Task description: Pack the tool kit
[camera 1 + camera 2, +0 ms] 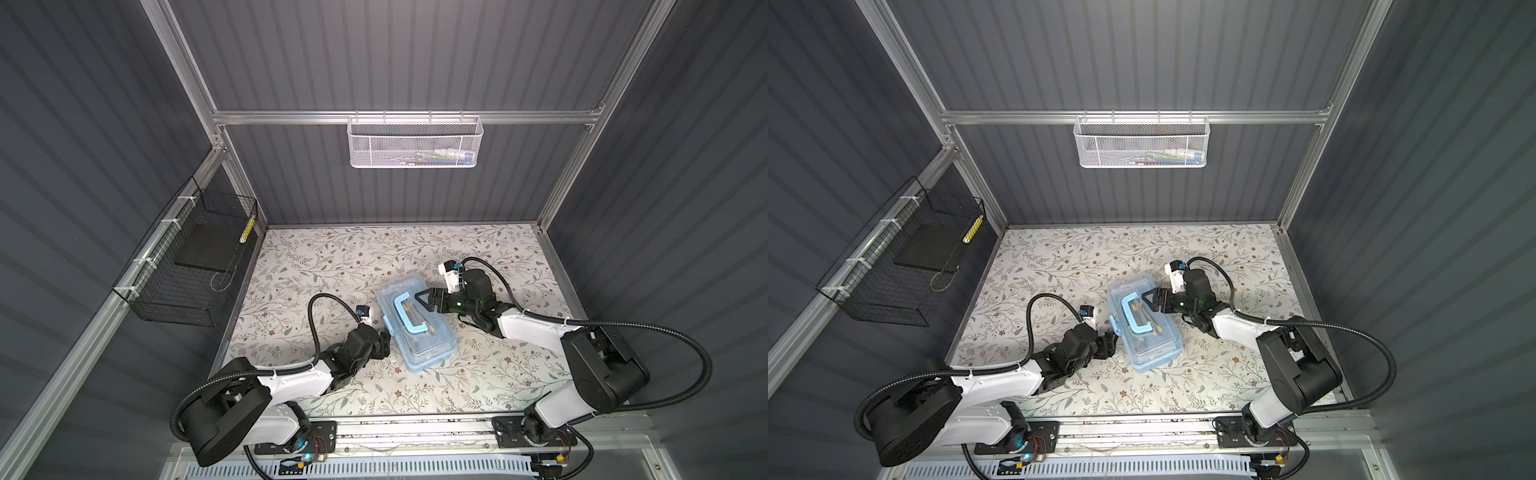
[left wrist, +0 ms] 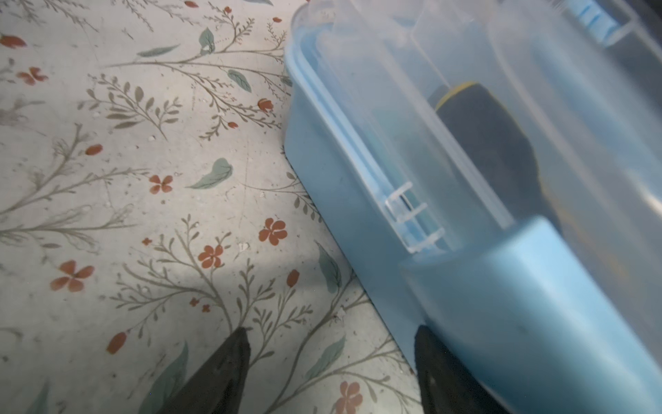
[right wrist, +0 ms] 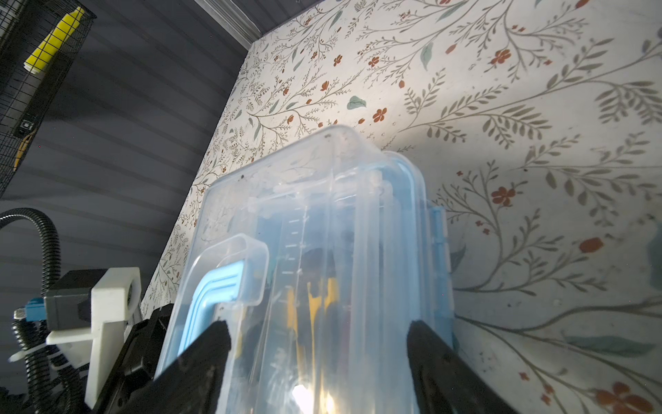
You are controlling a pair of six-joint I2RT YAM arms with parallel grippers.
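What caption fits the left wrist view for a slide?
Left hand, fingers apart, at the blue latch of the closed tool kit on the floral table.

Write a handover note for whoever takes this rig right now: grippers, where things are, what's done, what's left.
Left gripper: jaws apart at the blue latch on the tool kit's side, holding nothing.
Right gripper: open, jaws apart over the clear lid near the handle.
Tool kit lies on the floral table, lid down, tools visible inside.
Done: tools look packed.
Left: whether the latch is fastened cannot be told; check it.
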